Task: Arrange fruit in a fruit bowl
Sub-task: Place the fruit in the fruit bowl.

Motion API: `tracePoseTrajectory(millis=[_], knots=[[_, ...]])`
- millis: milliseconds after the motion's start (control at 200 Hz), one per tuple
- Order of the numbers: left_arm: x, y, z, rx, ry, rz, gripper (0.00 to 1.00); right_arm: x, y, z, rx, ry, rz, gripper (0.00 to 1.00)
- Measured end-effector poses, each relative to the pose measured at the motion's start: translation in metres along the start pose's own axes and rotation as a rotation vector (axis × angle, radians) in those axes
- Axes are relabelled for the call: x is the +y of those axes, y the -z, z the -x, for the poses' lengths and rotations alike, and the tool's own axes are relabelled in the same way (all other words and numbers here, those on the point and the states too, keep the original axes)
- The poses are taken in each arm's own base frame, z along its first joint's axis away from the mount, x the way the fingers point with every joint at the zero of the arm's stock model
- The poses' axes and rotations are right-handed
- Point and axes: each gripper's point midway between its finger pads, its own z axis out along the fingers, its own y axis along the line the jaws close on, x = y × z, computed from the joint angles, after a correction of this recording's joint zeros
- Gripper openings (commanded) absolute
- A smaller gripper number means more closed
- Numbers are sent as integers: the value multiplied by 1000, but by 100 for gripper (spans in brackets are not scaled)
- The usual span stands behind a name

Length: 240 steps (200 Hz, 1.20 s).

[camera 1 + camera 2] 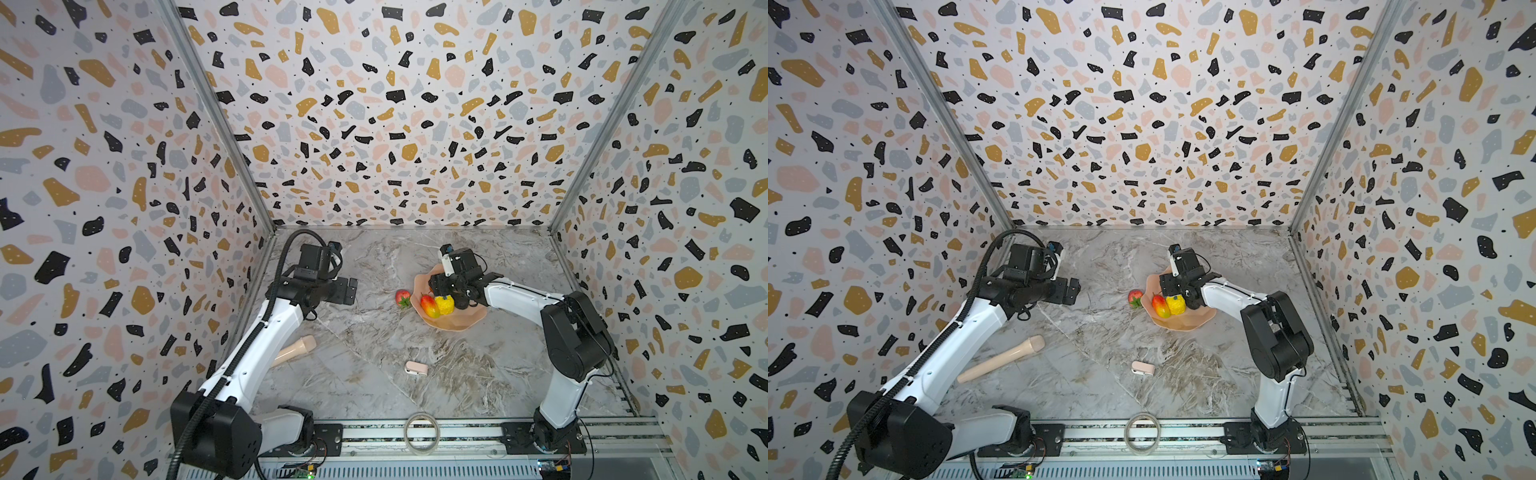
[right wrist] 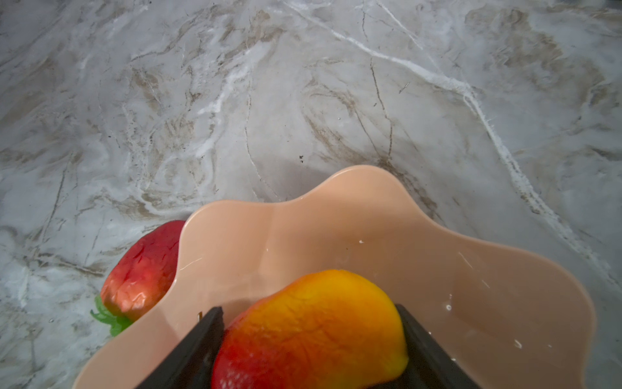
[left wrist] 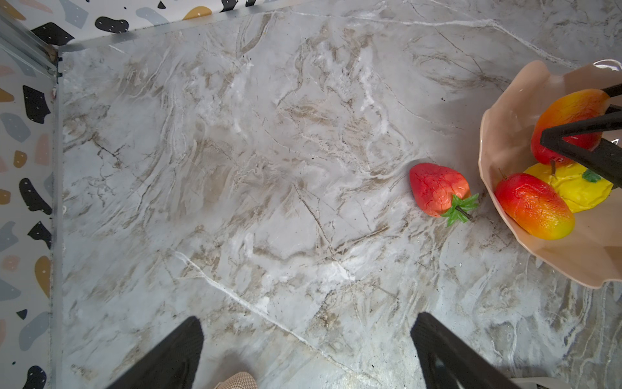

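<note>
While the right end effector (image 1: 436, 289) dips into the fruit bowl (image 1: 457, 326) in a top view, the strawberry (image 1: 402, 298) lies on the worktop (image 1: 374, 374) just outside the rim. Left wrist — the left end effector (image 3: 308, 328) gapes empty, strawberry ahead. Right wrist — black fingers (image 2: 198, 350) clamp a red-yellow mango (image 2: 313, 333) inside the bowl.

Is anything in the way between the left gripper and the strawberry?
No. Only bare marble table lies between the left gripper and the strawberry, which sits just outside the fruit bowl rim.
</note>
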Motion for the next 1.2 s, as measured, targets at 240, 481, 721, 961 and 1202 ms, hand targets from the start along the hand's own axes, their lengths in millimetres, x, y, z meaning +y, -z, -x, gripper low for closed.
tracePoseTrajectory(millis=[240,481,721,961,1202], knots=[[0,0,0,0,0,0,100,-3,-4,0,-8,-9,-16,69],[0,0,0,0,-1,-1,100,-7,-20,-16,37,-12,-25,75],[0,0,0,0,-1,-1,100,-7,-22,-17,37,-13,-25,89],[0,0,0,0,-1,-1,100,-8,-22,-17,35,-11,-32,100],[-2,0,0,0,-3,-3,100,0,-15,-12,26,47,-50,99]])
